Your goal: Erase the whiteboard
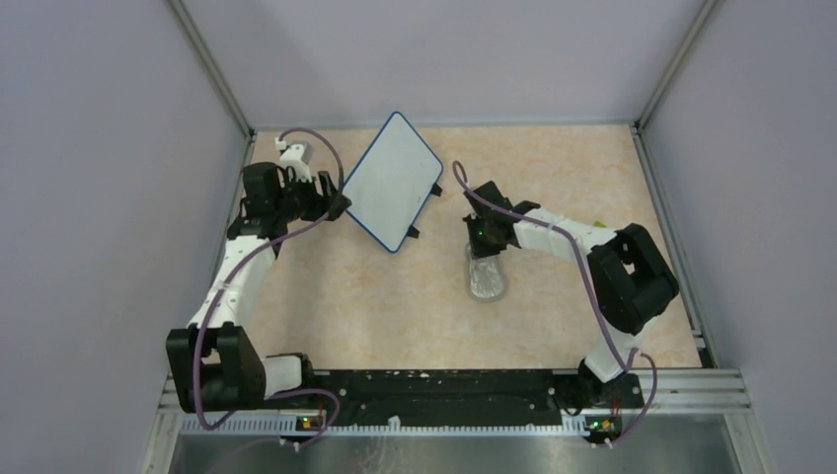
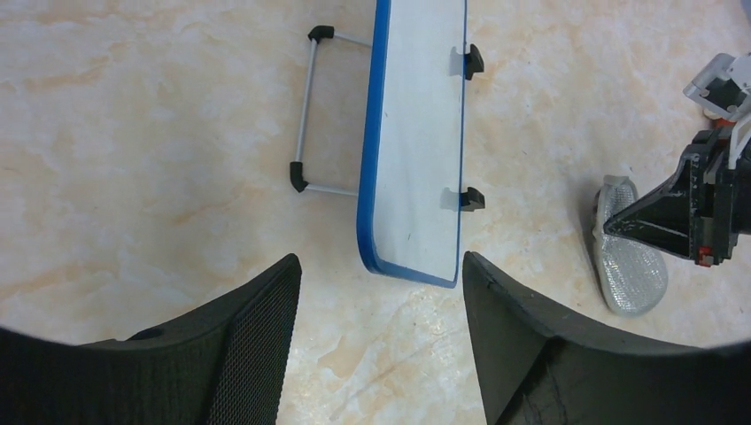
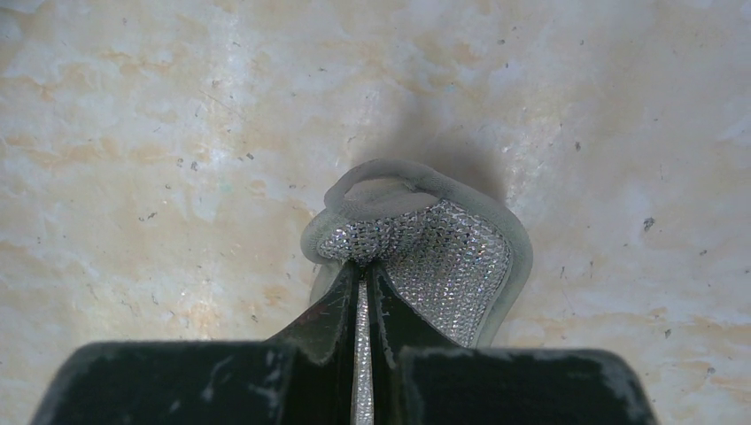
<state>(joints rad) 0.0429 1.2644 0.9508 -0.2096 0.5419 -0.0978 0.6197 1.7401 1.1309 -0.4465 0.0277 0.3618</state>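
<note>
I'm finding the board [image 1: 393, 181] propped near the tabletop's far-left corner, apparently wiped blank. The left gripper [image 1: 339, 204] is gaping wide beside its edge, holding nothing. The right gripper [image 3: 365, 274] is pinching the eraser [image 3: 443, 257] mid-table. I'm judging the next move to be dropping the eraser and backing off.

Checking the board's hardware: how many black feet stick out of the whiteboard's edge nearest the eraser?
2, both on the whiteboard's long edge facing the eraser: one foot toward the far end, the other toward the near end. Others may be hidden underneath.
</note>
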